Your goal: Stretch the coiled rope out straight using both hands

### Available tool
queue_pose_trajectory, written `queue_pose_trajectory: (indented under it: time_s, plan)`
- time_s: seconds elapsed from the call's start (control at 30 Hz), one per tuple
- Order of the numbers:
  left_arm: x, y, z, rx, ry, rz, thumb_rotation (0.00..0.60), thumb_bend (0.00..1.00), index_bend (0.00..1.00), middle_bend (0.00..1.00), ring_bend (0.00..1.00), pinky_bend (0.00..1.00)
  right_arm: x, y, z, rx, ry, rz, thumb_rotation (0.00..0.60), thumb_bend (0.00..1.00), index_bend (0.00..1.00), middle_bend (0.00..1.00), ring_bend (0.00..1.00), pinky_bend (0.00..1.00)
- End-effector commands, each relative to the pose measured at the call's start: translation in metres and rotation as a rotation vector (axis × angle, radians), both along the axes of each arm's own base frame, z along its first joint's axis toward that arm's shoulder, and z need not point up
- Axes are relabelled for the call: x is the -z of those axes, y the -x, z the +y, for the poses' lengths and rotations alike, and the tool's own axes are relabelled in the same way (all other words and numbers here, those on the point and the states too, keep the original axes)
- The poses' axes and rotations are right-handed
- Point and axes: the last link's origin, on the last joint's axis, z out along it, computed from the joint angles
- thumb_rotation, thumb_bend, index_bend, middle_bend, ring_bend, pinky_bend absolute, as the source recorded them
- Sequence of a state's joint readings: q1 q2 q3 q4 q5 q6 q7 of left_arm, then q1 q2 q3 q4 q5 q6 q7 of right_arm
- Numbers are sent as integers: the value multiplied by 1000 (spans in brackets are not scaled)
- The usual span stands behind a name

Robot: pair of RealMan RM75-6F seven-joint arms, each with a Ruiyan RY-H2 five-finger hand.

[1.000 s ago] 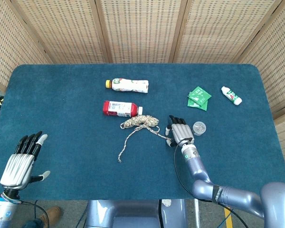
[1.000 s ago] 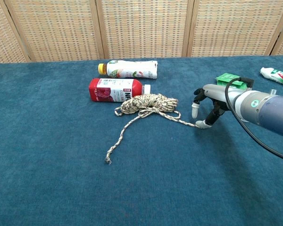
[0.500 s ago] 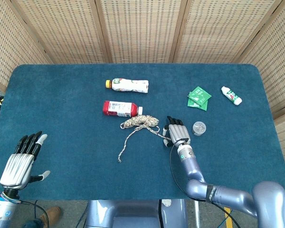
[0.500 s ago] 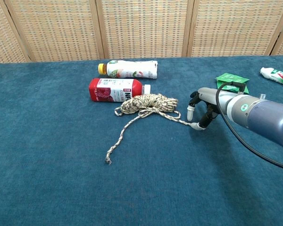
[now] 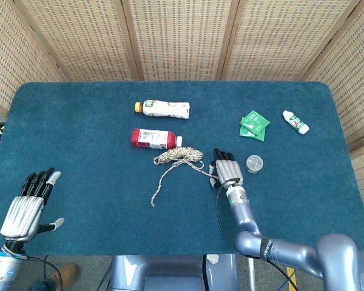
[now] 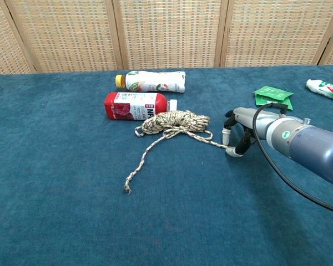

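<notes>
The speckled rope lies on the blue table as a loose coil (image 5: pixel 179 154) (image 6: pixel 177 122). One tail runs down-left to a free end (image 5: pixel 152 205) (image 6: pixel 125 189). The other tail runs right to my right hand (image 5: pixel 225 170) (image 6: pixel 238 132). That hand hovers low over this tail's end, fingers apart and pointing down, thumb tip at the table beside the rope; no grip on it shows. My left hand (image 5: pixel 27 206) stays at the table's near-left corner, fingers spread, holding nothing, far from the rope.
A red bottle (image 5: pixel 153 139) (image 6: pixel 134 106) lies touching the coil's far-left side, and a white bottle with a yellow cap (image 5: pixel 164 108) lies behind it. A small clear cup (image 5: pixel 253 162) sits just right of my right hand. Green packets (image 5: pixel 254 125) and a small white bottle (image 5: pixel 295 121) lie far right.
My right hand has slid slightly left and lowered toward the rope's right end. The rope, bottles and left hand have not moved.
</notes>
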State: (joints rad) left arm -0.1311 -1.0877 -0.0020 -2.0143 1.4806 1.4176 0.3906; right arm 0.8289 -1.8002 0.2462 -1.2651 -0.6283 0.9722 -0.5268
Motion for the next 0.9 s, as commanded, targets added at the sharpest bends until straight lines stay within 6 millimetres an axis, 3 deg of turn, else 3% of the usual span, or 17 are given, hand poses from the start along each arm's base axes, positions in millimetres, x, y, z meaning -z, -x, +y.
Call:
queue_pose_trajectory:
  time_s: [0.03,0.57,0.9]
  plan:
    - [0,0,0,0,1,1,600,0,0,0,0,0,0,1,0,2,0,2,600,378,499,0,0,0]
    - [2,0,1,-3,3,6,600,0,0,0,0,0,3,8,-1,-24,-5,66,600,494,593,0,0,0]
    - [6,-1,2,-3,23,18,600,0,0,0,0,0,0,7,-2,-65,11,88,600,496,624,0,0,0]
